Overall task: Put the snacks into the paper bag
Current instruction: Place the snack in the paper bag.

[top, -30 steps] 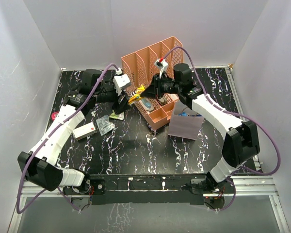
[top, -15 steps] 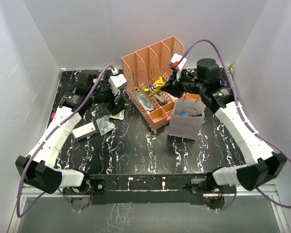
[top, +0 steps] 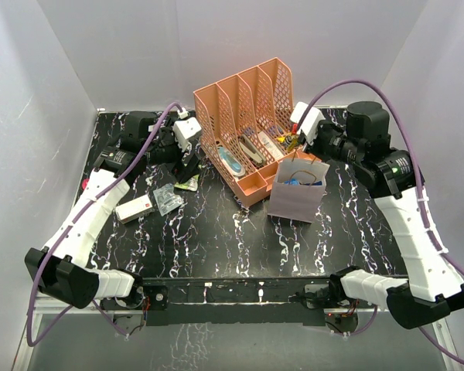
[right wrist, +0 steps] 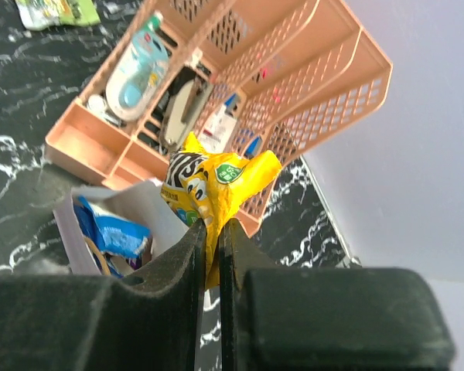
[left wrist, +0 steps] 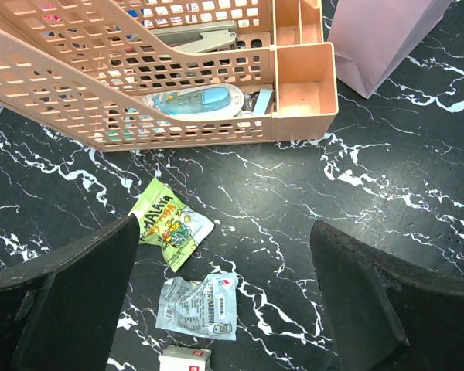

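Uppermost, one snack, a yellow packet (right wrist: 216, 182), crumpled and printed with a cartoon face and a green badge, is pinched by its lower edge in the right hand (right wrist: 213, 236), whose fingers are pressed nearly together on the wrapper. It is held in the air close to the open mouth of the paper bag (top: 294, 205), on the side facing the organiser (top: 240, 97).

Paper bag: pale greyish-mauve, stood upright on the tabletop (top: 240, 239), mouth open, thin handles raised. Contents seen: a blue packet (right wrist: 112, 232) laid against the pale inner wall. Anything deeper is hidden.

Snacks lying on the tabletop, all found to the left of the organiser:
- a green packet (left wrist: 170, 228) with cartoon print, laid flat near the organiser's base;
- a pale blue-grey packet (left wrist: 197, 305) with dark printing, just beside the green one;
- a white and red bar (top: 134, 208), set further left, well apart from the bag.

Left hand (left wrist: 224, 255): spread wide, nothing held between its fingers, poised over the green packet and the pale blue-grey packet.

Organiser: peach plastic mesh, divided into several slanted compartments, with small trays at the front. Contents seen: a blue-white tool (left wrist: 197, 100) laid in one compartment and a grey item (left wrist: 209, 35) in the next. Small coloured items (right wrist: 230, 124) are lodged further in, too small to be told apart.
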Available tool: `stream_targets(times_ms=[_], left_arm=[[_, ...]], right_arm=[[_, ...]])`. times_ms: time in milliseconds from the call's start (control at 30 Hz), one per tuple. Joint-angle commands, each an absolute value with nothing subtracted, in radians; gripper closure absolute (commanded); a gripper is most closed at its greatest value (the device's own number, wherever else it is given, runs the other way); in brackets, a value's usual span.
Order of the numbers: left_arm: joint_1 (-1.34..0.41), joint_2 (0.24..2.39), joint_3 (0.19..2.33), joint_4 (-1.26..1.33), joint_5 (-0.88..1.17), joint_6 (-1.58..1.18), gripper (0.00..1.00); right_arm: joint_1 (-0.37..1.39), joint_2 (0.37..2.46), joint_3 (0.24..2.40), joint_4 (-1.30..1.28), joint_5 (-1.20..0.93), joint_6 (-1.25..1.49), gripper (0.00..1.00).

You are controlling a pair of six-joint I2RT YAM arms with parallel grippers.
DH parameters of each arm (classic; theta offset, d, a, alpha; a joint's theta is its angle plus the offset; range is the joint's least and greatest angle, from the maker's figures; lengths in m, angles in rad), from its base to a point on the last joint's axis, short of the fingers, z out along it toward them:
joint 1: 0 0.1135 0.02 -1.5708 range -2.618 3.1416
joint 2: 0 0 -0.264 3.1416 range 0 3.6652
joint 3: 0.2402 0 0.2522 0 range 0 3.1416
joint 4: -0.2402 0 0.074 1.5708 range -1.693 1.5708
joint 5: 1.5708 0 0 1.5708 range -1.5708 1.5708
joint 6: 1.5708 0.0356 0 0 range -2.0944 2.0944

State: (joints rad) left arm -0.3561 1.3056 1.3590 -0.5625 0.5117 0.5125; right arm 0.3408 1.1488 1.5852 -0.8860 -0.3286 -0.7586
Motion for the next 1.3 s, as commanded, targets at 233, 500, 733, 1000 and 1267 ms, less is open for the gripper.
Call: stream_targets(times_ms=[233,500,733,1000,1267], left_arm=[[-0.348,1.321,1.325,-0.552,0.49,0.534,0.08],[-0.347,1.334,1.325,-0.551,0.492,0.537,0.08],[-0.34,1.33,1.318,-0.548,0.489,0.54,0.08],[-0.331,1.328,1.315,-0.547,0.495,0.537,0.08],[-0.325,1.344,1.322,-0.545,0.503,0.532,0.08]], right_arm=[[0.339,1.184,1.65,-1.06,-0.232,-0.991,0.92],[0.339,1.243,1.638,-1.092,-0.247,-1.054,0.92],[0.336,1.297,1.643,-1.108,-0.3,-1.093,0.92],[0.251,1.341,1.64,-1.127,-0.39,-1.153,0.92],[0.175,1.377,1.634,-1.144,-0.462,-1.206,0.92]])
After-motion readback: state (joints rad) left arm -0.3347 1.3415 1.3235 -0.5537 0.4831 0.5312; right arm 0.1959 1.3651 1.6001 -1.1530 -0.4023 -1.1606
